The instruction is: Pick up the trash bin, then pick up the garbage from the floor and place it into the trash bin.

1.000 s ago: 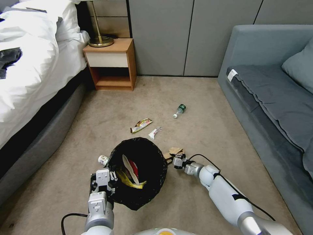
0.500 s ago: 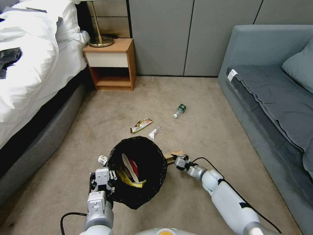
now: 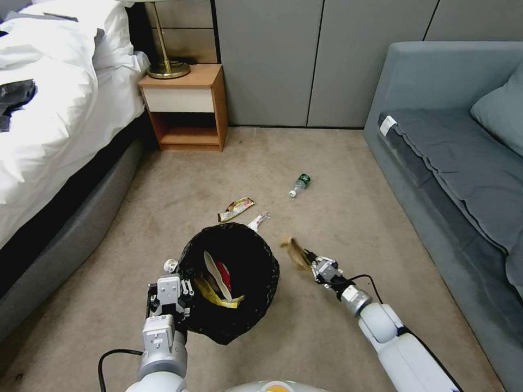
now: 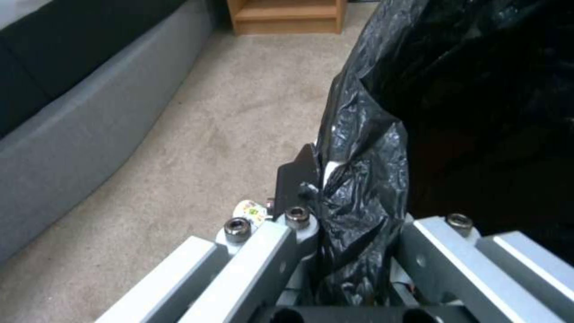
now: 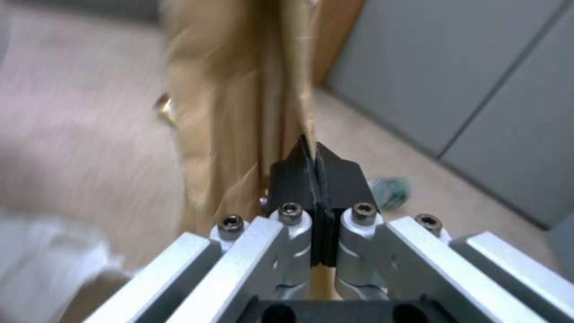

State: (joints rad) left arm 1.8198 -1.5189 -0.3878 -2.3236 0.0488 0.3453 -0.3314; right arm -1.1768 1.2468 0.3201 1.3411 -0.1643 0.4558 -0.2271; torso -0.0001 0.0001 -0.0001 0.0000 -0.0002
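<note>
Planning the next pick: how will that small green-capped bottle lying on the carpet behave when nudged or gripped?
The bottle lies on its side, so a nudge would probably roll it, though carpet may slow that. It looks small, thin plastic, likely light, and its round body might slip from a pincer.

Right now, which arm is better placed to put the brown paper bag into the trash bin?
The right. The right gripper already pinches the brown paper bag, lifted just beside the trash bin. The left gripper is occupied, clamped on the bin's rim.
</note>
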